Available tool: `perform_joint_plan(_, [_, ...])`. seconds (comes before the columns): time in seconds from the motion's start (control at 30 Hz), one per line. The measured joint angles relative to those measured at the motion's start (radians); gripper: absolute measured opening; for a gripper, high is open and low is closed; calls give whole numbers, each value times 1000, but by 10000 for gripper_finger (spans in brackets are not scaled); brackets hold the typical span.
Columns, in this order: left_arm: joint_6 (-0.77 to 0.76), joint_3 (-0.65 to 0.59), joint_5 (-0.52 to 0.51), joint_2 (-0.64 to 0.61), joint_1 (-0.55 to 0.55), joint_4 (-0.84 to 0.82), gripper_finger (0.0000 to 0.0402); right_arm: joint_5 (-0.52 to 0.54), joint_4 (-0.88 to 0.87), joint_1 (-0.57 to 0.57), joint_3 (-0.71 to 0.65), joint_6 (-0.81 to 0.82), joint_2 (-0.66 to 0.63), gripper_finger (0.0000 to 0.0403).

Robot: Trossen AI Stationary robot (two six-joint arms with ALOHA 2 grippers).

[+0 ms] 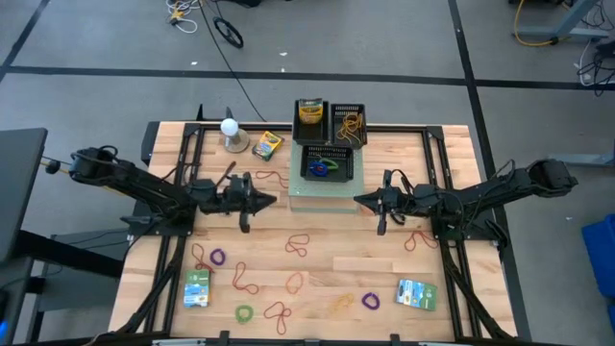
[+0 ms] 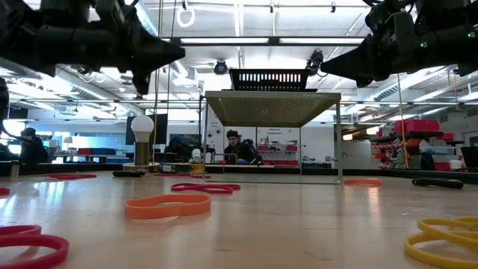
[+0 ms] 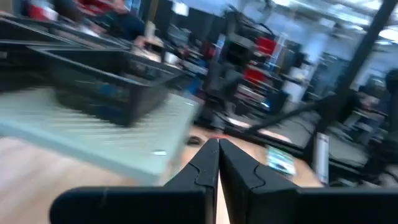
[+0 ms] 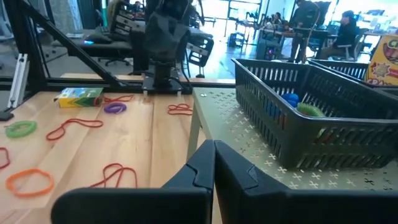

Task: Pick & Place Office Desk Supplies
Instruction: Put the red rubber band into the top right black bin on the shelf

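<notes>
My left gripper [image 1: 272, 200] and right gripper [image 1: 358, 201] hover mid-frame, jaws pressed together on nothing. Rubber bands [image 1: 297, 246] lie across the lower table; packets [image 1: 416, 294] sit lower right and left. The baskets [image 1: 327, 164] half hide their contents.

Raised platform [image 1: 322, 197] with black baskets [image 1: 329, 163] blocked top centre; rubber bands [image 1: 296, 245] littered open lower table [image 1: 327, 279].

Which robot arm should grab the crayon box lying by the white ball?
Probably the left. The crayon box lies on the left gripper's side, close by, while the right gripper is across the table. Both are shut and hold nothing.
</notes>
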Motion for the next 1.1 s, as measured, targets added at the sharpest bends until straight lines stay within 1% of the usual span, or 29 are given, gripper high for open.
perform_joint_plan(0.07, [62, 54, 55, 0, -21, -109, 15, 0, 0, 2, 0, 4, 0, 9])
perform_joint_plan(0.1, [119, 85, 57, 0, -44, -184, 12, 0, 0, 3, 0, 11, 0, 9])
perform_joint_plan(0.13, [171, 118, 33, 1, -74, -266, 10, 0, -1, 5, 0, 24, 0, 9])
perform_joint_plan(0.2, [240, 190, -53, 1, -134, -436, 7, 1, -7, 14, 0, 40, 0, 9])
perform_joint_plan(0.27, [253, 260, -115, 1, -187, -581, 6, 0, -19, 26, 0, 48, 0, 9])
perform_joint_plan(0.43, [152, 390, -180, 1, -299, -914, 7, 1, -32, 50, 0, 48, 0, 9])
perform_joint_plan(0.53, [32, 436, -210, 1, -343, -1089, 7, 1, -47, 64, 0, 48, 0, 9])
perform_joint_plan(0.6, [-60, 441, -212, 3, -346, -1118, 8, 1, -53, 67, 0, 48, 0, 9])
perform_joint_plan(0.67, [-109, 442, -213, 22, -334, -1102, 10, 1, -52, 67, 0, 33, 0, 9])
perform_joint_plan(0.8, [-59, 443, -215, 83, -346, -1058, 7, 12, -52, 67, 0, 6, 0, 9])
perform_joint_plan(0.87, [-96, 457, -211, 104, -364, -1093, 5, 12, -61, 70, 0, 16, 0, 9])
perform_joint_plan(0.97, [-206, 516, -214, 127, -421, -1246, 14, 7, -93, 78, 0, 54, 0, 9])
perform_joint_plan(1.1, [-397, 630, -222, 174, -525, -1528, 53, -15, -127, 91, 0, 59, 0, 9])
